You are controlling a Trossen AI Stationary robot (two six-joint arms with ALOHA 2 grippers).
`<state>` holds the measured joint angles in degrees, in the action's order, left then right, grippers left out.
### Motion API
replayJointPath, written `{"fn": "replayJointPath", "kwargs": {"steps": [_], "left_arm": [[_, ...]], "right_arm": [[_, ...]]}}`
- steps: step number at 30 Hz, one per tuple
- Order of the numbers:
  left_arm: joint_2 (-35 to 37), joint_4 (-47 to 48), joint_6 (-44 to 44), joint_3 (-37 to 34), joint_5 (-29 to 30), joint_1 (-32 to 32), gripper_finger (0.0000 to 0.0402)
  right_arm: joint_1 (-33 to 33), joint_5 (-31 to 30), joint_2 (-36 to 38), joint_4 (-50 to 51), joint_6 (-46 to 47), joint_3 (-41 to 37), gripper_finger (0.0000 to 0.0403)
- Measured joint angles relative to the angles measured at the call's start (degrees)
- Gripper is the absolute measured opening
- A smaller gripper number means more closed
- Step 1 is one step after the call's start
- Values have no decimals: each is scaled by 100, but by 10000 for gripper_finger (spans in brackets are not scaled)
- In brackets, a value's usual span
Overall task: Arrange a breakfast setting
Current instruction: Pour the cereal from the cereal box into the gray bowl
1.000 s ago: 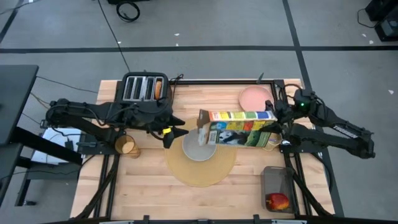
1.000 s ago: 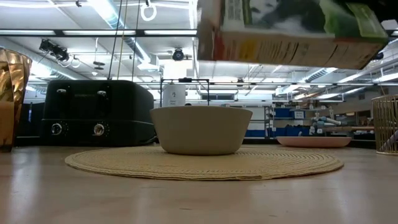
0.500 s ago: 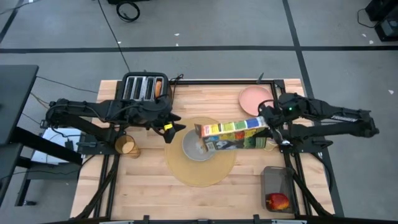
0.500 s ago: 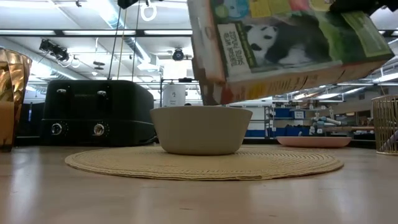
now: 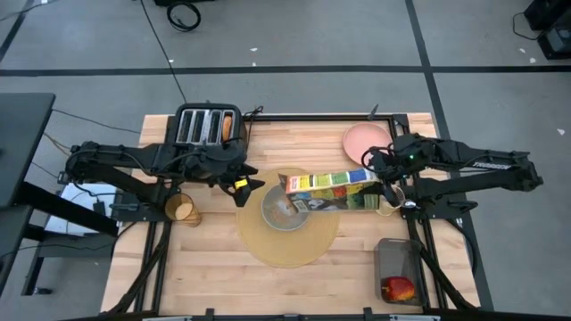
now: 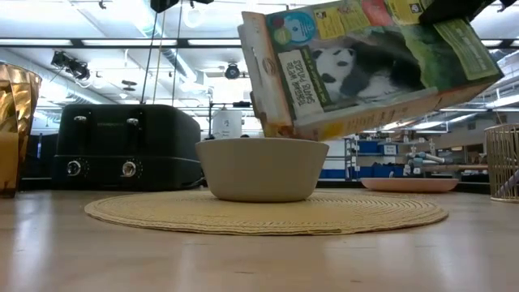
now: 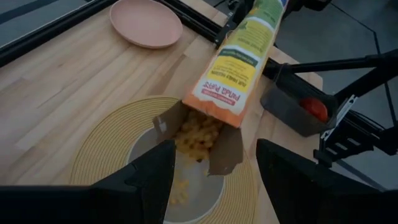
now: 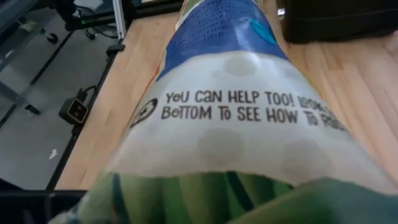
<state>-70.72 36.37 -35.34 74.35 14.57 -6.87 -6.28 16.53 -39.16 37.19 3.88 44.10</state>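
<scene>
A colourful cereal box (image 5: 328, 189) hangs tilted over the pale grey bowl (image 5: 284, 214), which stands on the round tan placemat (image 5: 287, 242). Yellow cereal (image 7: 198, 132) spills from the box's open end into the bowl. My right gripper (image 5: 382, 175) is shut on the box's far end. My left gripper (image 5: 245, 185) is open and empty, just left of the bowl. The pink plate (image 5: 366, 140) lies at the far right. The amber cup (image 5: 183, 209) stands at the left. The red apple (image 5: 399, 288) lies in a dark bin. A bread piece (image 5: 227, 127) sticks up from the toaster. The spoon is out of view. My right gripper holds the cereal box by its closed end (image 5: 375, 178), coming at it from the table's right side. The box fills the right wrist view and hides the fingers. The box is lifted clear and tilted, its open end (image 6: 272, 122) lowest, just above the bowl's rim.
A black toaster (image 5: 207, 125) stands at the far left. The dark bin (image 5: 398, 267) sits at the near right corner. A wire basket (image 6: 504, 162) shows at the right in the low view. Bare wood lies in front of the placemat.
My right gripper has come down and a little toward the table's left, and has tipped the cereal box. The box was about level and higher; now its open end points down over the bowl, and cereal falls into the bowl.
</scene>
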Motion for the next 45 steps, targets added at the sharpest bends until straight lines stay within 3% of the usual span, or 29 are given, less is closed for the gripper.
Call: {"fn": "replayJointPath", "kwargs": {"steps": [13,20,45], "left_arm": [[-2,3,-2,0,203,-153,231],[-2,5,-11,0,428,-203,231],[-2,202,-68,0,370,-280,231]], "right_arm": [[6,-170,-39,33,-33,13,198],[205,-368,-492,546,-273,562,198],[634,-802,-1576,1120,-874,1744,183]]}}
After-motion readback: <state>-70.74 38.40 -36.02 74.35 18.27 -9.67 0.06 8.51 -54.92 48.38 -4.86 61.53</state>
